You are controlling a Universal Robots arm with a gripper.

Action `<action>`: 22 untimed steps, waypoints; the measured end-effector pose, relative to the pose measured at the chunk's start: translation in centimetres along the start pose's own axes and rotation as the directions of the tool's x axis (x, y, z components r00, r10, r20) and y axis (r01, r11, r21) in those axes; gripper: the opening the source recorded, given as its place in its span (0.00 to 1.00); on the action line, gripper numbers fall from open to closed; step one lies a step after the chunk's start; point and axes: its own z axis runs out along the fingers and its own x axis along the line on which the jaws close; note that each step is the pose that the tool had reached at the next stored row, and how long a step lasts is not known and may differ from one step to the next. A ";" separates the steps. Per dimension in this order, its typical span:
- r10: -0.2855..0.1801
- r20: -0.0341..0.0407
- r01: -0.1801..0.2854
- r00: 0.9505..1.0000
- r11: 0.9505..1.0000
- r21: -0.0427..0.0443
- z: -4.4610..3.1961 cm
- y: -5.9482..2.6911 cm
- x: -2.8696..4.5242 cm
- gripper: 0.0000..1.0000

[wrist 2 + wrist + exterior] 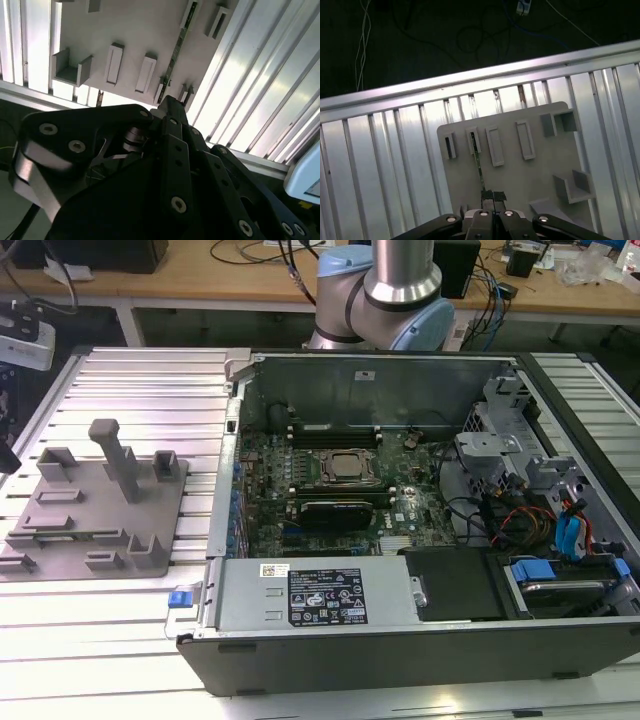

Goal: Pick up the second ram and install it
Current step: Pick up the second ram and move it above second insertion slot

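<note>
Ribbed metal bench (380, 165), grey fixture plate (520, 180) lying on it. In the first wrist view the second ram (478, 167) stands on edge in the plate's slots. Tool (493, 196) hangs above the ram's near end, fingers together, gripping nothing.

Pale grey fixture plate (100, 510); silver, ribbed table (130, 380); green second ram (176, 52); green motherboard (270, 455); black label (328, 597) with white print; blue tab (180, 597).
</note>
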 end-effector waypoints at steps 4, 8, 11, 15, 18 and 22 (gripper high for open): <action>-0.003 0.000 0.003 1.000 1.000 0.000 0.34 -0.01 0.01 0.08; -0.008 0.000 0.008 1.000 1.000 0.000 0.81 -0.04 0.02 0.08; -0.011 -0.001 0.011 1.000 1.000 0.000 1.12 -0.05 0.03 0.08; -0.016 -0.001 0.016 1.000 1.000 0.000 1.53 -0.07 0.04 0.08; -0.020 -0.001 0.020 1.000 1.000 -0.001 1.86 -0.08 0.04 0.08; -0.025 -0.001 0.025 1.000 1.000 -0.001 2.24 -0.10 0.05 0.08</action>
